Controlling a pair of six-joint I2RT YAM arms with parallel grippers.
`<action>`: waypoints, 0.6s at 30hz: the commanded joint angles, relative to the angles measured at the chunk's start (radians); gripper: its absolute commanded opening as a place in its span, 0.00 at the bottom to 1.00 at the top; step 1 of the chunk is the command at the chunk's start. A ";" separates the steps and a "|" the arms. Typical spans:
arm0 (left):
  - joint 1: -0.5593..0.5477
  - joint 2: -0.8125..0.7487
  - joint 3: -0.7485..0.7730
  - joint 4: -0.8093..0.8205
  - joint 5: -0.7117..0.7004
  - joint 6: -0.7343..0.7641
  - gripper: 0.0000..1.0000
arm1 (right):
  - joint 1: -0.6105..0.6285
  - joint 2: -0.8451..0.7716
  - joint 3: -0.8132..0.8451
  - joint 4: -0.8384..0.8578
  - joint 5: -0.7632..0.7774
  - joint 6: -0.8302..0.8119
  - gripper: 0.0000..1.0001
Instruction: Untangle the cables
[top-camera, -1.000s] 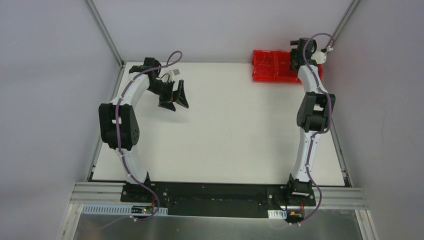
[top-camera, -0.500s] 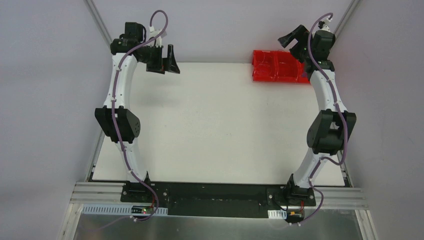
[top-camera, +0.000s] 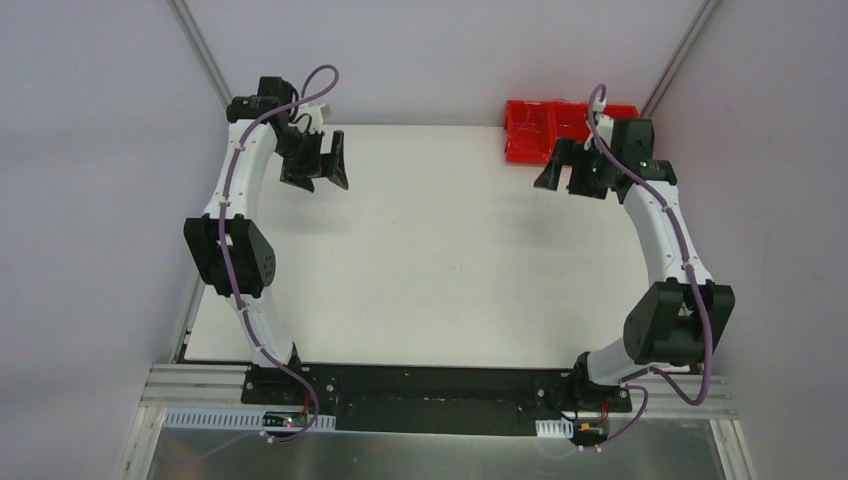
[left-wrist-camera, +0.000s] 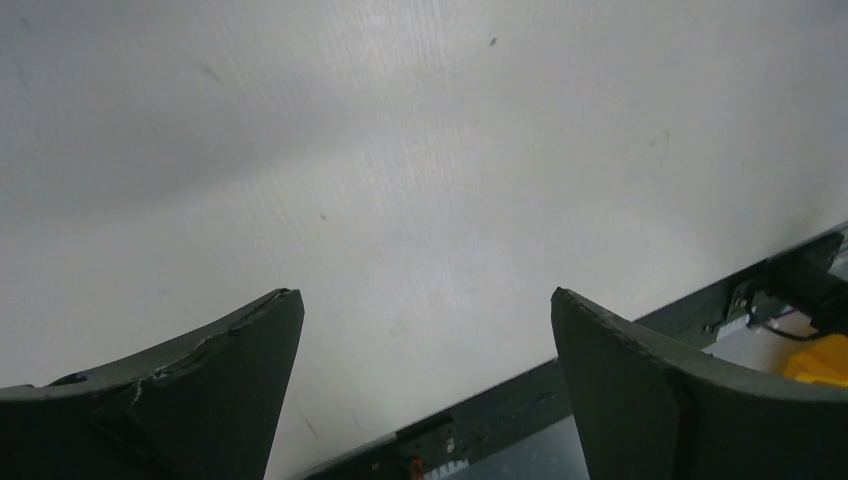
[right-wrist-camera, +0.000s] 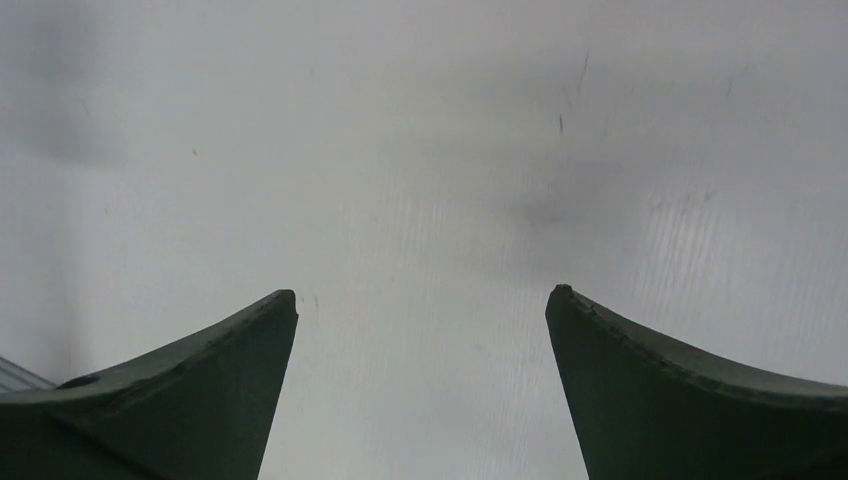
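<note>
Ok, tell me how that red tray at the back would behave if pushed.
The red tray looks like thin glossy plastic, so probably light and stiff. Low and wide, it would likely slide on the smooth table rather than tip. It sits by the back wall, so pushing farther may jam it.

This is a robotics lab cell. A bare white bench (top-camera: 440, 260) is boxed in by plain pale walls (top-camera: 90, 200), with metal posts (top-camera: 205, 60) at the corners. The left arm (top-camera: 240, 200) and right arm (top-camera: 665, 220) are bolted to a black plate (top-camera: 430, 395) on an aluminium rail (top-camera: 200, 385), with small circuit boards (top-camera: 290, 420) wired just below. A red plastic tray (top-camera: 530, 135) sits at the far edge.
</note>
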 joint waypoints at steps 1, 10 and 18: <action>-0.001 -0.135 -0.188 0.002 -0.113 -0.003 0.99 | 0.007 -0.065 -0.113 -0.219 -0.013 -0.126 1.00; -0.002 -0.262 -0.469 0.125 -0.180 -0.029 0.99 | 0.006 -0.189 -0.271 -0.373 0.022 -0.237 1.00; -0.001 -0.290 -0.523 0.156 -0.160 -0.058 1.00 | 0.008 -0.235 -0.265 -0.410 0.018 -0.205 0.99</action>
